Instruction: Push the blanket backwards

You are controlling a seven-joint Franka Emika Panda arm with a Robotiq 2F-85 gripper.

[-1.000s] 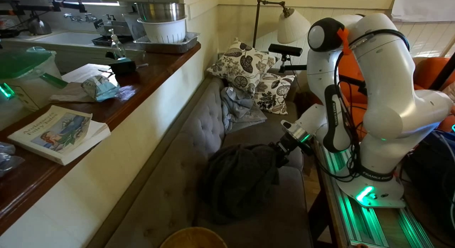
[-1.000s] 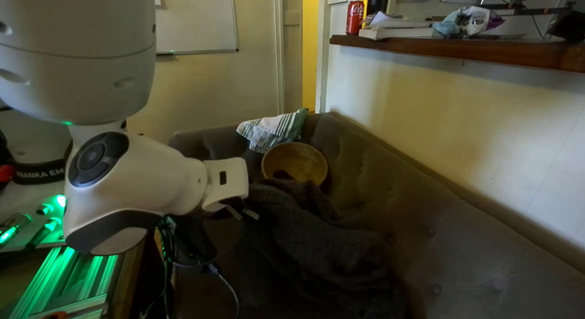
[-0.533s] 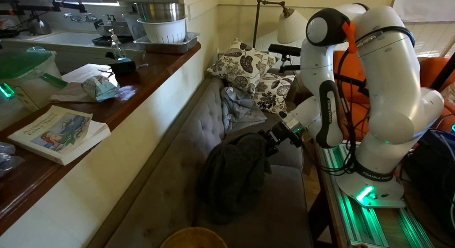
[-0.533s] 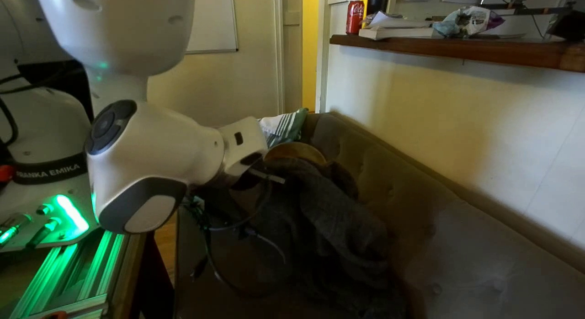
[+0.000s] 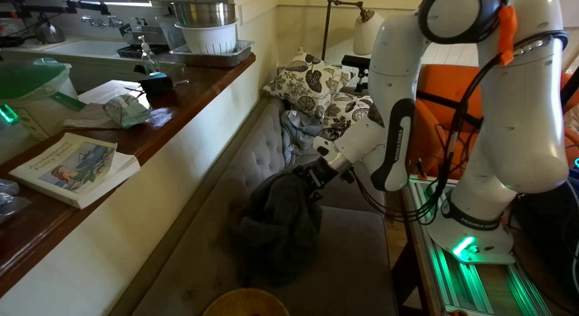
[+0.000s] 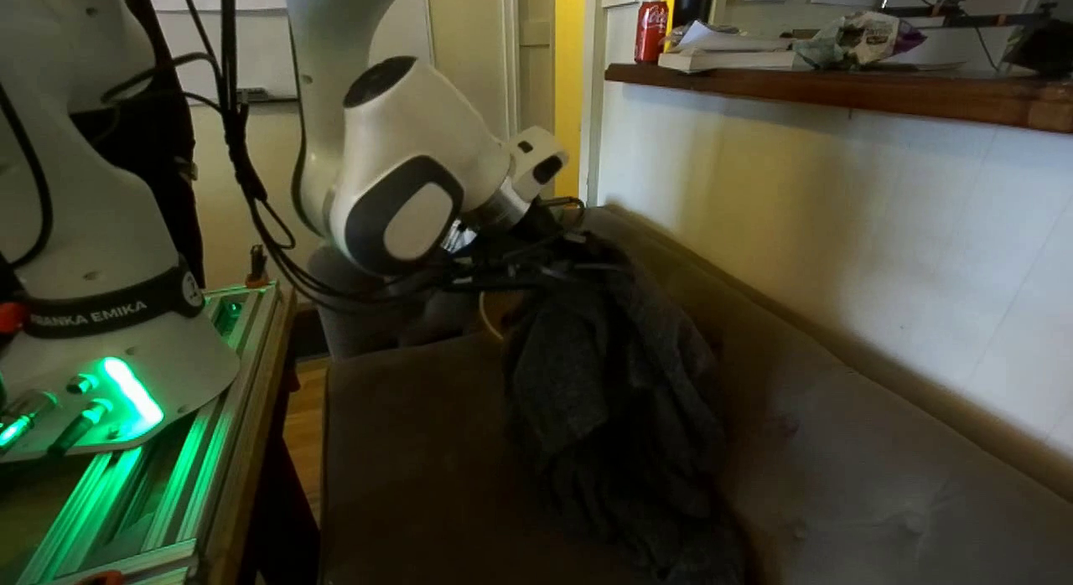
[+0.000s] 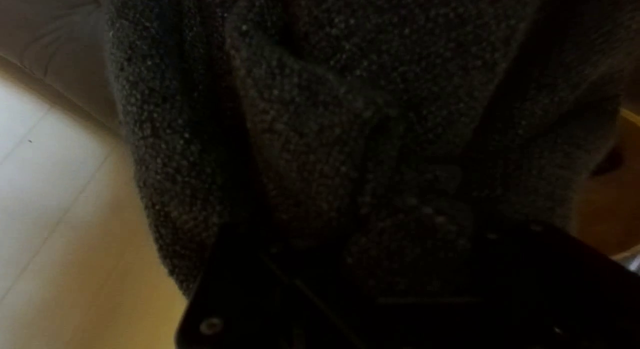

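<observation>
- Your pincer (image 5: pixel 306 184) pinches the dark gray blanket (image 5: pixel 280 225), right at its one o'clock in an exterior view!
- Down it drapes, onto the tufted sofa (image 5: pixel 357 243) seat.
- Wooden bowl (image 5: pixel 244 300) there, near the blanket's seven o'clock!

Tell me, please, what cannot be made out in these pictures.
Whether the jaws are open or shut: in the wrist view, lost in darkness against the blanket.
What lies under the blanket: in both exterior views, its folds cover it.
Part of the bowl: in an exterior view, cut off by the bottom edge.
Part of the lampshade: in an exterior view, behind the arm.
Print on the bag: in an exterior view, too small.
</observation>
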